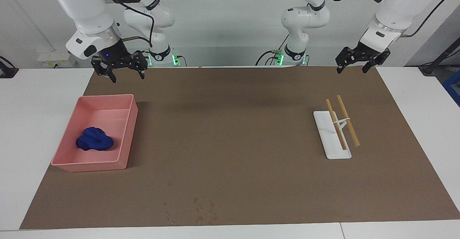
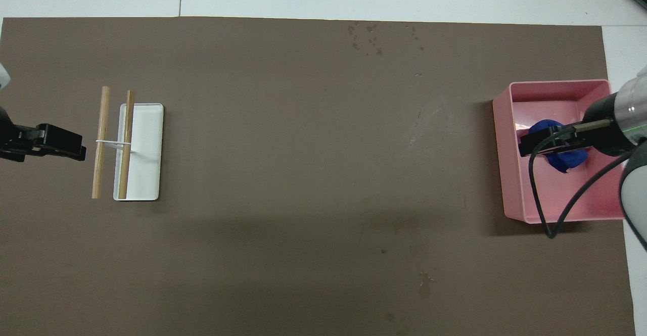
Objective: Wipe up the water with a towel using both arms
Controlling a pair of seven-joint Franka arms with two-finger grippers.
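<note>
Brown mat (image 1: 230, 142); overhead, right hand (image 2: 548, 141) partly hides towel (image 2: 566, 160), seemingly untouched.

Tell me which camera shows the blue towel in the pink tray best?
The facing view: the towel lies crumpled in the pink tray, fully uncovered. In the overhead view the raised right end effector and its cable cover part of it.

The scene is evenly and brightly lit from above, with no harsh glare. Soft shadows are thrown on the brown mat (image 1: 230, 142): a broad dim band across its middle, a darker edge beside the pink tray (image 1: 94, 133). A small sheen is caught on the tray floor in the overhead view. Both views are held sharp, edges undistorted.
</note>
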